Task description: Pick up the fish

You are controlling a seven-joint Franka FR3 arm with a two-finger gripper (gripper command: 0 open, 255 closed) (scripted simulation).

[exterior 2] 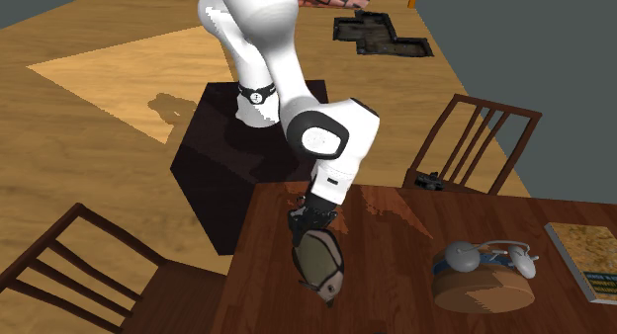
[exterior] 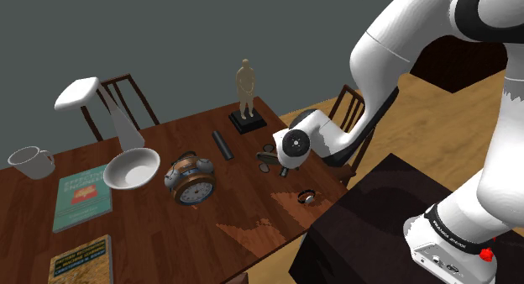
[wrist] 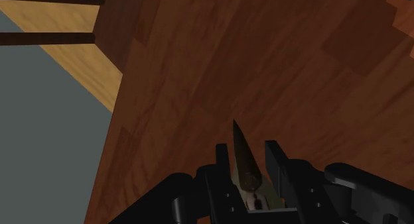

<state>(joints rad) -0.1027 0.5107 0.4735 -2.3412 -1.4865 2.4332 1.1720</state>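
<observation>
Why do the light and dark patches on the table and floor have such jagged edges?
Rendered shadows with stepped borders: in the shoulder view a lighter patch breaks the table near the stand; in the second exterior view a dark shadow lies on the floor beside it; in the wrist view the fish in the hand shows no glare.

Nothing legible anywhere, with lettering on the teal book [exterior: 81, 198] (at nine o'clock from the alarm clock [exterior: 191, 180]) too small to read.

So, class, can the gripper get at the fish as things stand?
Probably yes: the gripper clasps the fish between its fingers, over the brown table, with nothing in the way.
</observation>
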